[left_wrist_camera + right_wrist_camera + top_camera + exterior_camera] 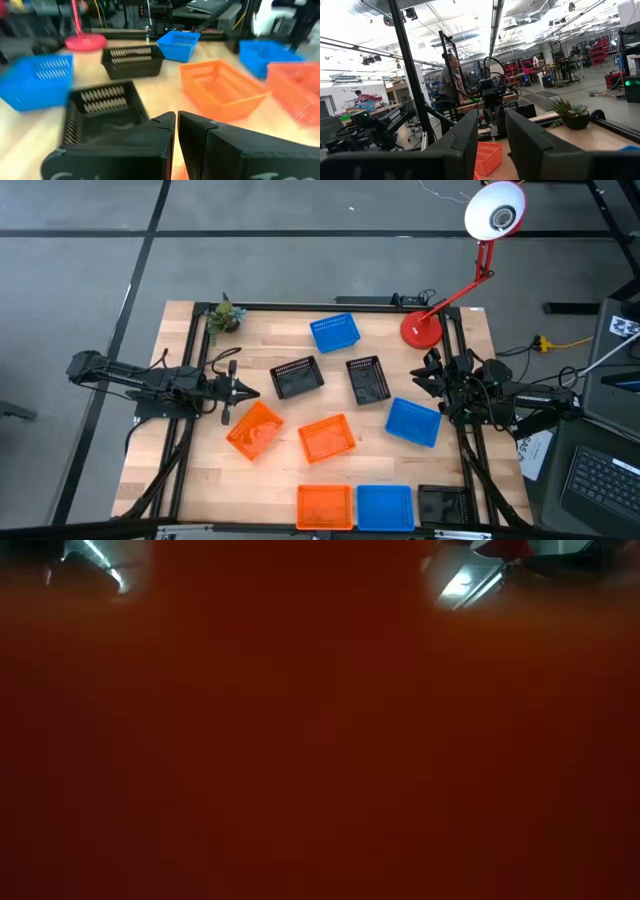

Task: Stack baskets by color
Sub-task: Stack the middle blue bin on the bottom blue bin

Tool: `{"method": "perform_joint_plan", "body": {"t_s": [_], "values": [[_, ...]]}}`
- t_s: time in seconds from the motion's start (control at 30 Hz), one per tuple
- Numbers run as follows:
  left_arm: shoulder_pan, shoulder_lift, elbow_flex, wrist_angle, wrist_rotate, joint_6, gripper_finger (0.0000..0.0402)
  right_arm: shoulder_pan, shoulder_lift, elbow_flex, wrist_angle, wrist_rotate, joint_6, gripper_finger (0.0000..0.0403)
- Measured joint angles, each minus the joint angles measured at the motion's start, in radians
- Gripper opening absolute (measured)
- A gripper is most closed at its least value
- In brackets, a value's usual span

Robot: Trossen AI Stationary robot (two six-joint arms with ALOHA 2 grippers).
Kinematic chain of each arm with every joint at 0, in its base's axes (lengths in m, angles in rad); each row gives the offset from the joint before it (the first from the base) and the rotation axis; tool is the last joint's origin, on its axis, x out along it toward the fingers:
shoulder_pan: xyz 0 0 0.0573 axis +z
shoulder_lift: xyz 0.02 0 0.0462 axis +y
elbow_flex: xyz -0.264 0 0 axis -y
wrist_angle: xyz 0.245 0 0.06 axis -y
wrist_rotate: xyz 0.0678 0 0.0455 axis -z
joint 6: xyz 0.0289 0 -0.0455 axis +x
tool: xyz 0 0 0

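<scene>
Left end effector nearly closed, holding nothing, just at 11 o'clock of tilted orange slatted plastic basket. Right end effector apparently part open, empty, at table 3 o'clock edge.

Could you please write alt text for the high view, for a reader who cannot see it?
Seen from above, nine small baskets lie unstacked on a wooden table: three orange, three blue, three black. The left gripper, shut, hovers by an orange basket; the right gripper waits at the right edge near a red desk lamp.
</scene>
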Motion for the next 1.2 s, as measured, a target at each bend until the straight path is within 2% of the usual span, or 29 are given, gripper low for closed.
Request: {"method": "perform_joint_plan", "body": {"t_s": [0.13,0.37,0.5,0.6,0.7,0.77,0.87,0.97,1.03,1.13,1.2], "values": [[0.0,0.0,0.0,0.0,-0.004,0.199,0.0014,0.0,0.0,0.0,0.0,0.0,0.0,0.0102],[0.0,0.0,0.0,0.002,-0.021,0.356,0.0014,0.0,0.0,0.0,0.001,0.0,0.006,0.0102],[0.0,0.0,0.0,0.005,-0.021,0.393,0.0014,0.0,0.0,0.0,0.025,0.009,0.013,0.0102],[0.0,0.0,0.0,0.044,0.036,0.365,0.0014,0.0,0.0,0.0,0.048,-0.001,0.058,0.0102],[0.0,0.0,0.0,0.066,0.146,0.253,0.0014,0.0,0.0,0.0,0.078,-0.025,0.056,0.0102],[0.0,0.0,0.0,0.114,0.18,0.18,0.0014,0.0,0.0,0.0,0.09,-0.023,0.034,0.0102],[0.0,0.0,0.0,0.171,0.213,0.087,0.0014,0.0,0.0,0.0,0.144,0.05,0.003,0.0102],[0.0,0.0,0.0,0.252,0.199,0.075,0.0014,0.0,0.0,0.001,0.217,0.111,0.003,0.0102],[0.0,-0.001,0.0,0.319,0.182,0.072,0.0014,0.0,0.0,0.021,0.202,0.082,0.003,0.0102],[0.0,0.0,0.0,0.379,0.178,0.105,0.0014,0.0,0.006,0.103,0.076,-0.03,0.03,0.0102],[0.0,0.0,0.0,0.437,0.132,0.209,0.0014,0.0,0.021,0.192,-0.072,-0.045,0.054,0.0102]]}}
